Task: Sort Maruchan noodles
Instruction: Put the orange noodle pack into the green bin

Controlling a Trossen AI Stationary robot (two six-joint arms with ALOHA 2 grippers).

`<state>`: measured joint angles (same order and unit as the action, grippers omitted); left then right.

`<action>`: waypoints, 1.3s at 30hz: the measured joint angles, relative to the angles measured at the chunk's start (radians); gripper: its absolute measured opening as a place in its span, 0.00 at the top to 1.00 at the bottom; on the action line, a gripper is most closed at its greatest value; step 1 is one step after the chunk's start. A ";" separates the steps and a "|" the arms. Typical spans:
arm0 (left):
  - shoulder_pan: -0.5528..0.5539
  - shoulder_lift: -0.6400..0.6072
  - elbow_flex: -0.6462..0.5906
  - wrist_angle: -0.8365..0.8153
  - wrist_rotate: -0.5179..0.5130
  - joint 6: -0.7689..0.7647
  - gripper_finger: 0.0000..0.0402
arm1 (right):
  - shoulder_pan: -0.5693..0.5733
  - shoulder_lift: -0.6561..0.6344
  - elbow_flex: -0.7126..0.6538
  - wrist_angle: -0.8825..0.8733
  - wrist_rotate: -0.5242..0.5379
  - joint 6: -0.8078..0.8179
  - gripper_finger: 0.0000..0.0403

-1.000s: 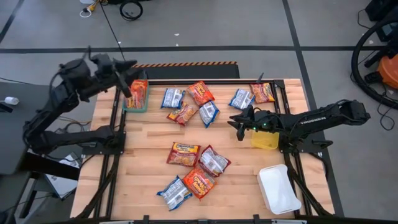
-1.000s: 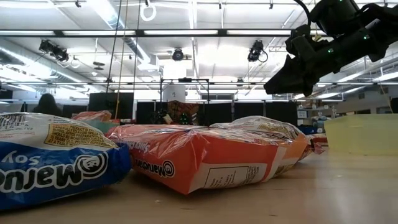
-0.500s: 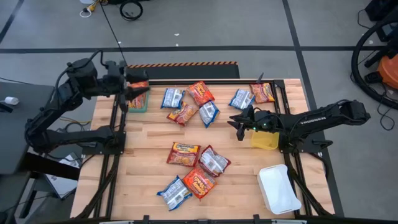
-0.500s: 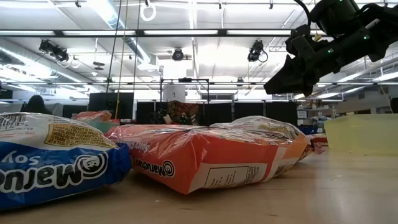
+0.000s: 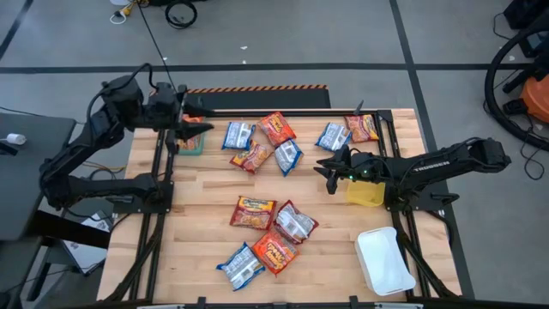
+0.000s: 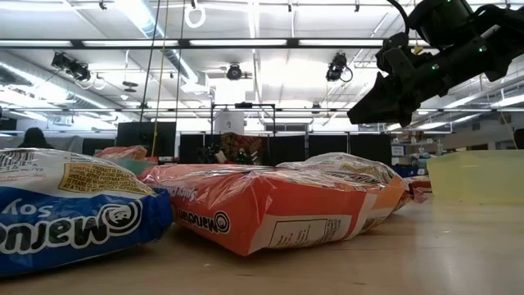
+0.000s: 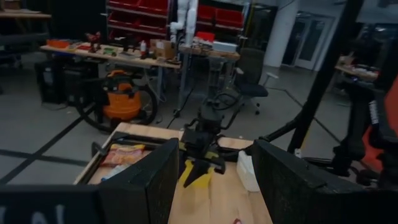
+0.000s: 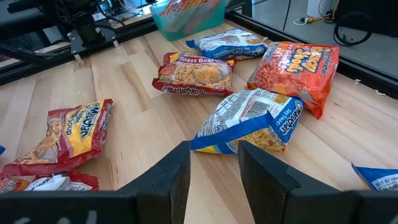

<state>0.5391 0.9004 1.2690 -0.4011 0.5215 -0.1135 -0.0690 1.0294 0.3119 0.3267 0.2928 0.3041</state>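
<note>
Maruchan packets lie in two loose groups on the wooden table. The far group includes a blue-and-white packet (image 5: 288, 156) (image 8: 249, 121), a red-and-yellow one (image 5: 252, 156) (image 8: 196, 74) and an orange one (image 5: 277, 128). The near group includes an orange packet (image 5: 274, 251) (image 6: 262, 209). More orange packets rest in the teal bin (image 5: 187, 143) (image 8: 186, 15). My left gripper (image 5: 202, 127) (image 7: 214, 186) is open and empty, held level above the teal bin. My right gripper (image 5: 319, 166) (image 8: 213, 174) (image 6: 360, 115) is open and empty, hovering above bare wood just right of the blue-and-white packet.
A yellow bin (image 5: 364, 190) (image 6: 479, 176) sits under the right arm and a white bin (image 5: 384, 260) at the near right corner. Black frame rails (image 5: 163, 172) run along the table's left and right edges. Bare wood lies between the two packet groups.
My left gripper has turned and moved toward the table's near side, and swung a little toward the table's right. The packets have stayed where they were.
</note>
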 joint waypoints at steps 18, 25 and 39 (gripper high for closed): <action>0.000 0.016 0.000 0.024 -0.030 -0.026 0.49 | 0.000 0.000 0.000 0.000 0.000 0.000 0.65; -0.017 0.054 0.000 -0.070 -0.146 -0.092 0.49 | 0.000 0.000 0.000 0.000 0.000 0.000 0.65; -0.202 0.339 0.000 0.033 -0.344 -0.071 0.49 | 0.000 0.000 0.000 0.000 0.000 0.000 0.65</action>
<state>0.3374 1.2391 1.2686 -0.3684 0.1775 -0.1844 -0.0689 1.0294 0.3119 0.3270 0.2928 0.3042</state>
